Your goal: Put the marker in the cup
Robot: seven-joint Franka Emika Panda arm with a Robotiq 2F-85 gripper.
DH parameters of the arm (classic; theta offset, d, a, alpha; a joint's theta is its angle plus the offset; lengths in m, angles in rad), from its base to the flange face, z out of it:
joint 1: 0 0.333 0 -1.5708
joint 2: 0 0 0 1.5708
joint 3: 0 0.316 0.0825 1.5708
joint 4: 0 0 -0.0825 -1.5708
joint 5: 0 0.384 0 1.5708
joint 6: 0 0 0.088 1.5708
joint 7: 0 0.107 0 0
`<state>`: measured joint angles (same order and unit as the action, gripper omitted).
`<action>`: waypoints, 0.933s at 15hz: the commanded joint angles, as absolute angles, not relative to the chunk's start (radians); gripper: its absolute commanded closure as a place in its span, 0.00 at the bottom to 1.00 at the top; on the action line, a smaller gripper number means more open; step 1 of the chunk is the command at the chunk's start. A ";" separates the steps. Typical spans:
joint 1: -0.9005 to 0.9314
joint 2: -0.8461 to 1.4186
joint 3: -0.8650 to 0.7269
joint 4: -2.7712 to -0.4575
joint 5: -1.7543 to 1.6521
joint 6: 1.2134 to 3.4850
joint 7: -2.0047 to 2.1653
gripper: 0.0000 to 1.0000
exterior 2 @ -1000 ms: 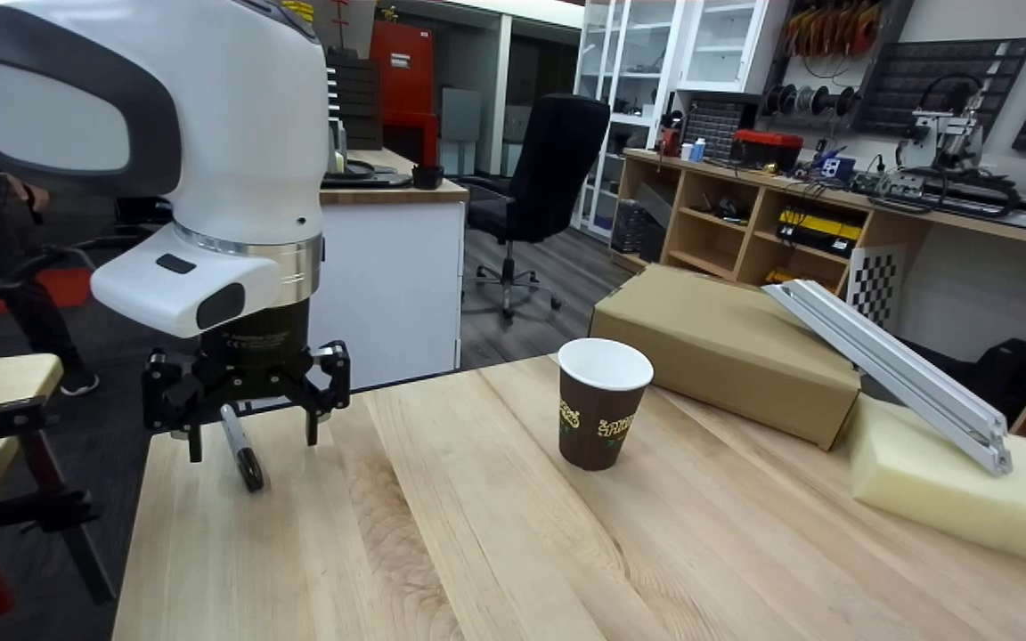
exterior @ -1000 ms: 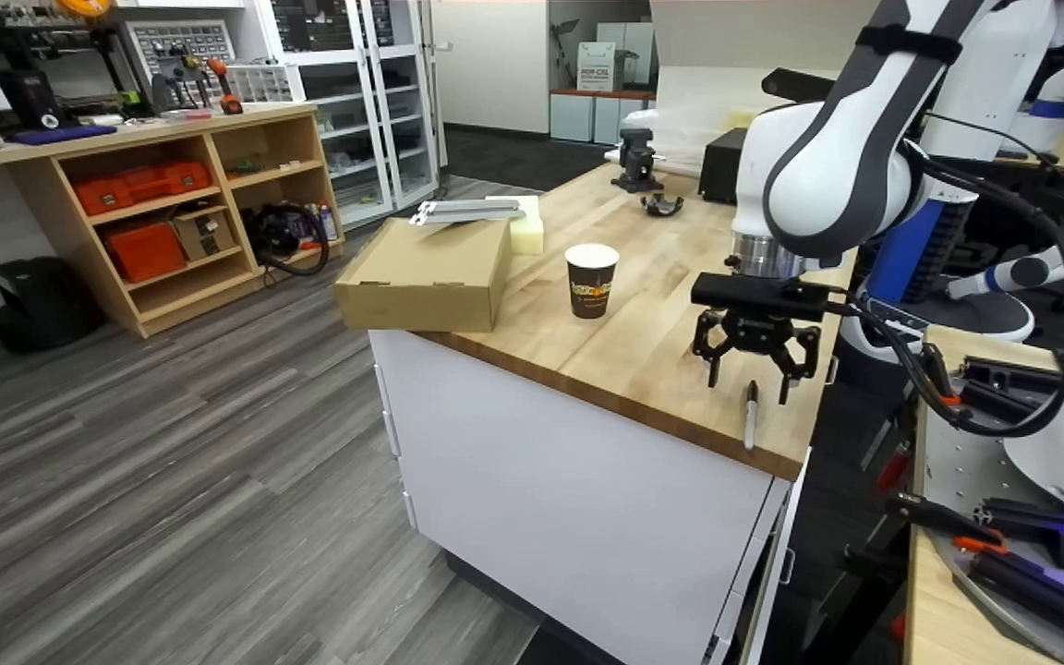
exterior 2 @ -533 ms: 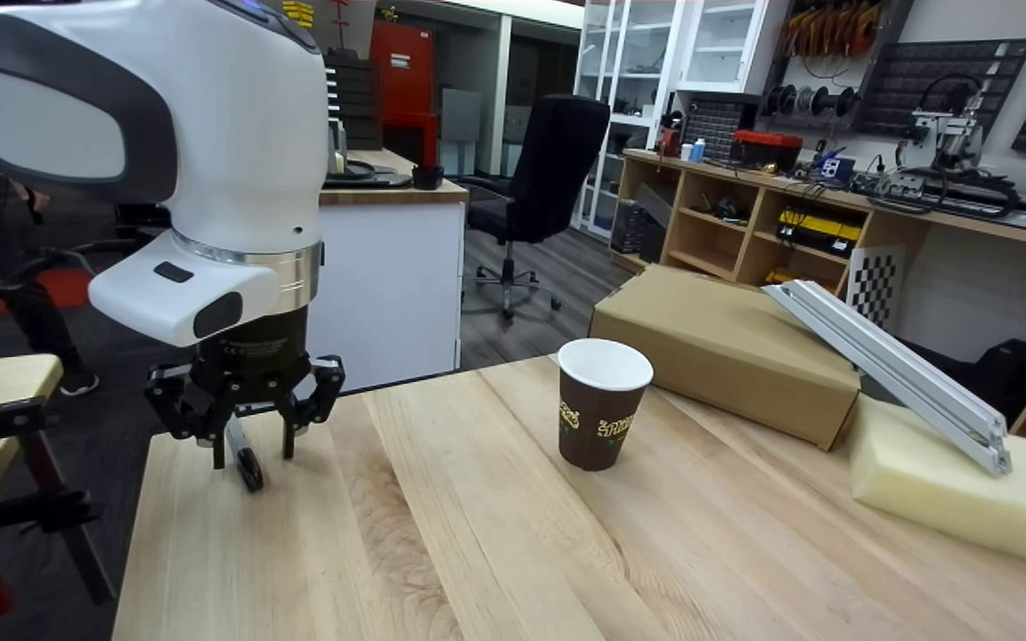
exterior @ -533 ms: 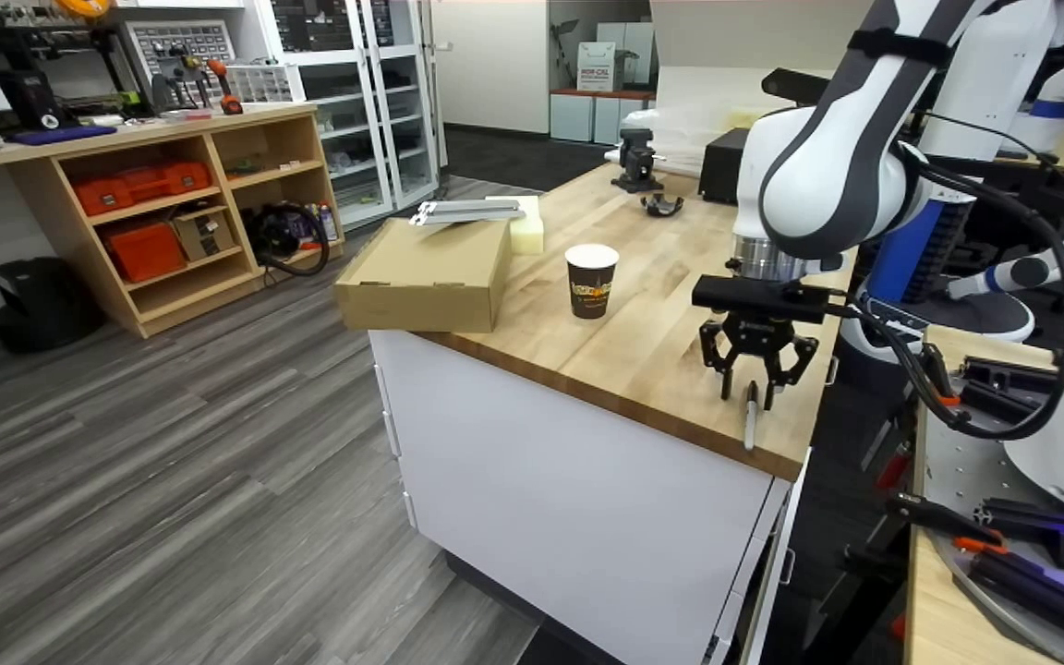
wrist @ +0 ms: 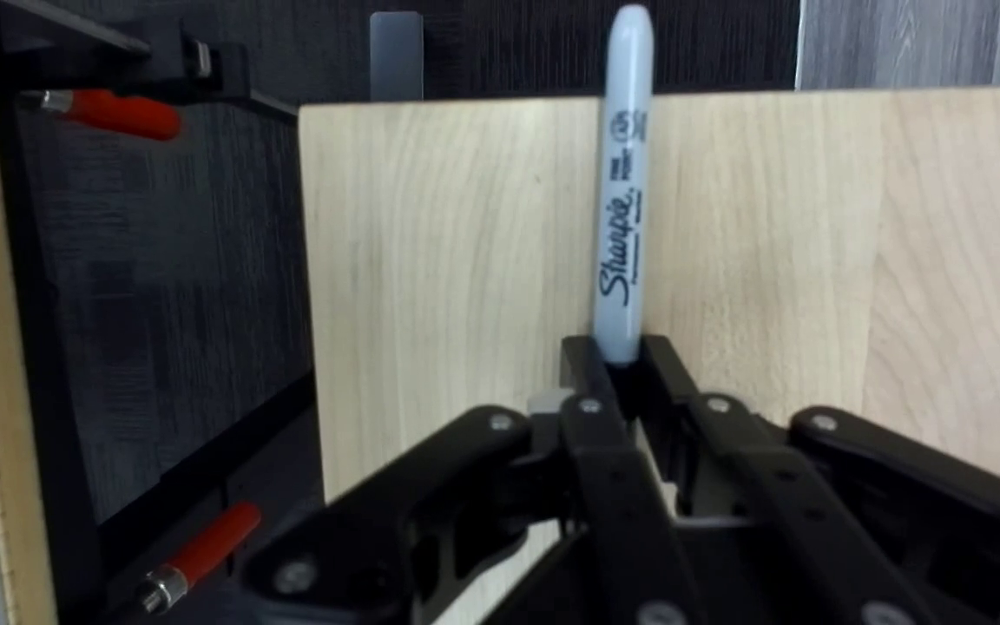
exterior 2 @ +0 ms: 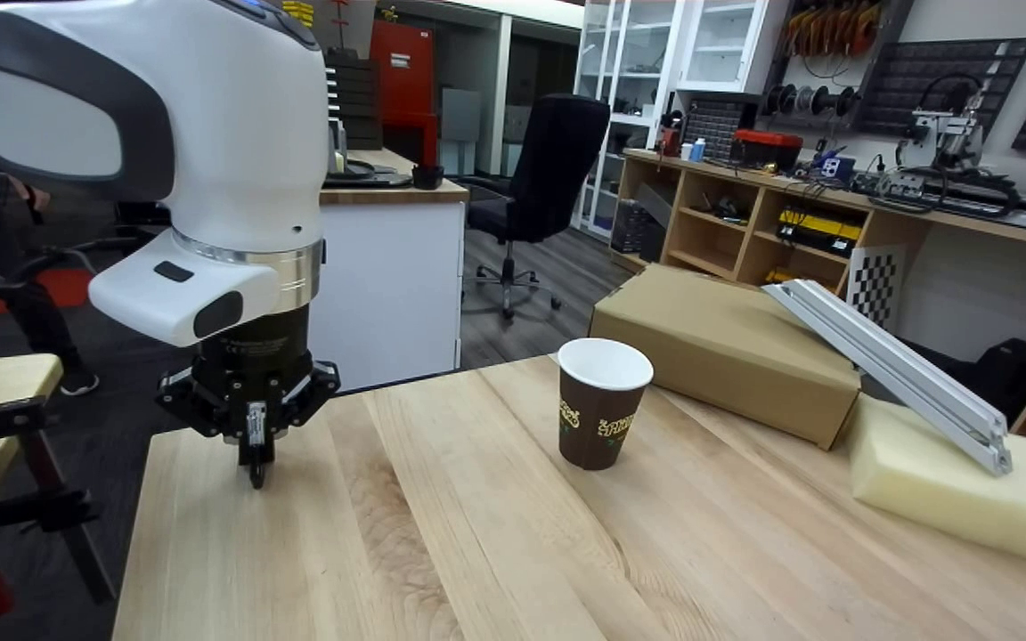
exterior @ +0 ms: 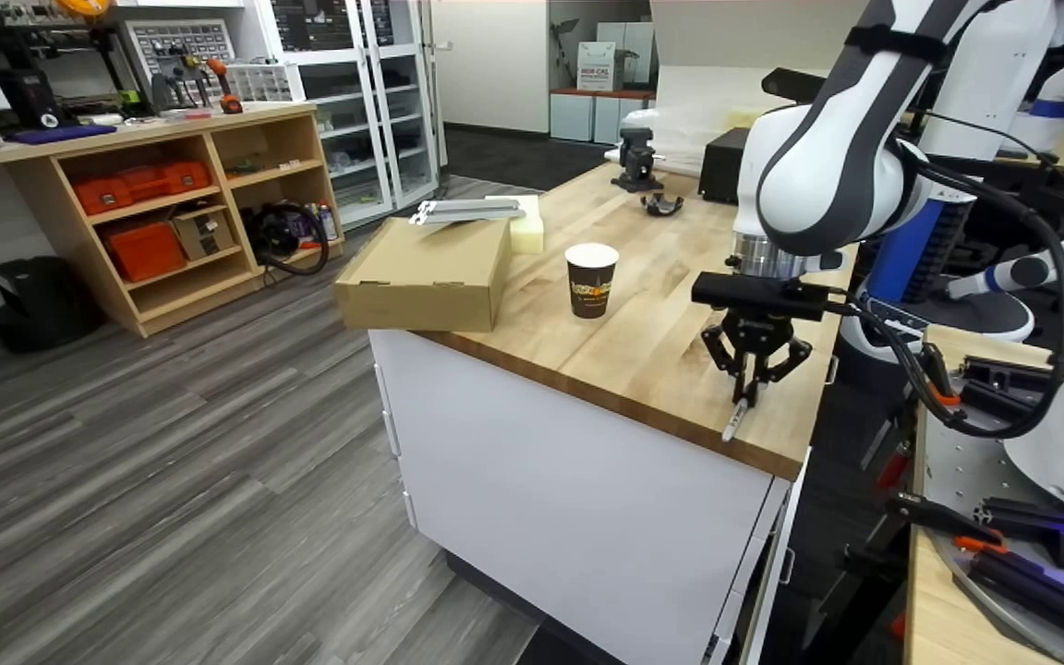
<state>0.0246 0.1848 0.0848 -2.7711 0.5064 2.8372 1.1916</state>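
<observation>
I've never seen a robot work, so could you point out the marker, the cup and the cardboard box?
Marker [wrist: 623, 191], in the wrist view: its printed barrel.
Cup [exterior 2: 602, 414], in an exterior view: its brown side.
Cardboard box [exterior 2: 727, 325], in an exterior view: its top face.

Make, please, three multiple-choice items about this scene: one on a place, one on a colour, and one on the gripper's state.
1. Where does the paper cup stand?
A) on the floor
B) on the wooden tabletop, between the gripper and the cardboard box
C) on the office chair

2. What colour is the foam block?
A) pale yellow
B) red
C) blue

3. In which state is the gripper?
A) wide open
B) shut with nothing held
C) shut on the Sharpie marker

1: B, both exterior views show it there.
2: A, its sides look pale yellow in an exterior view.
3: C, the wrist view shows the jaws closed against both sides of the Sharpie marker.
</observation>
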 commanded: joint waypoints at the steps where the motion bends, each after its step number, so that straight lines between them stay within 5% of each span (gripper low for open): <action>1: 0.031 0.170 0.079 -2.780 0.519 2.829 1.179 0.96; 14: 0.109 0.028 -0.024 -2.789 0.174 2.638 1.513 0.96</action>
